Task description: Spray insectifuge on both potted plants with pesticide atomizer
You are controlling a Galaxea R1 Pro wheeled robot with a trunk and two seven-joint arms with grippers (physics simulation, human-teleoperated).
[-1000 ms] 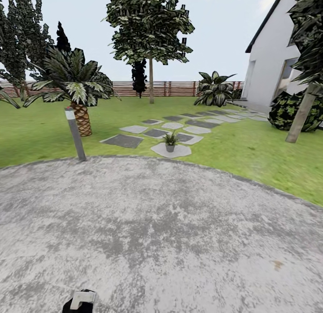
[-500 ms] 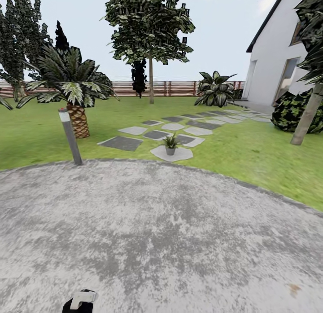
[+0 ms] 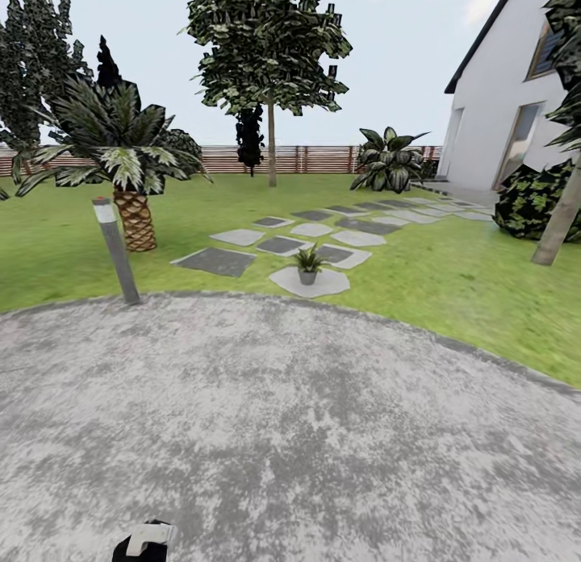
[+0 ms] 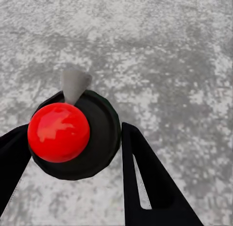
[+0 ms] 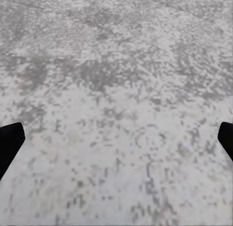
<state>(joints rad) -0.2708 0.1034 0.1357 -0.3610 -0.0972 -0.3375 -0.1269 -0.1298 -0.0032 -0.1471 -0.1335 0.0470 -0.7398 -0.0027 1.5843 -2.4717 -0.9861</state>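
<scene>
I am on the garden's round grey stone patio [image 3: 282,417], facing the lawn. One potted plant [image 3: 307,264], a small green rosette in a grey pot, stands on a pale stepping stone just beyond the patio's edge. In the left wrist view my left gripper [image 4: 75,129] is shut on the pesticide atomizer [image 4: 99,138], seen from above as a dark round body with a red cap and a grey nozzle. Part of my left arm pokes up at the head view's lower edge. My right gripper [image 5: 119,138] hangs open over bare patio stone.
A grey bollard light [image 3: 115,251] stands at the patio's left edge, with a palm [image 3: 121,155] behind it. Stepping stones [image 3: 218,261] lead across the lawn toward a white house [image 3: 508,118]. A dark bush [image 3: 537,199] and a trunk [image 3: 561,219] stand right; a slat fence [image 3: 315,159] runs behind.
The whole head view has shifted, so the camera has moved: bollard and palm now lie further left, the potted plant slightly lower. The atomizer stays held by the left gripper.
</scene>
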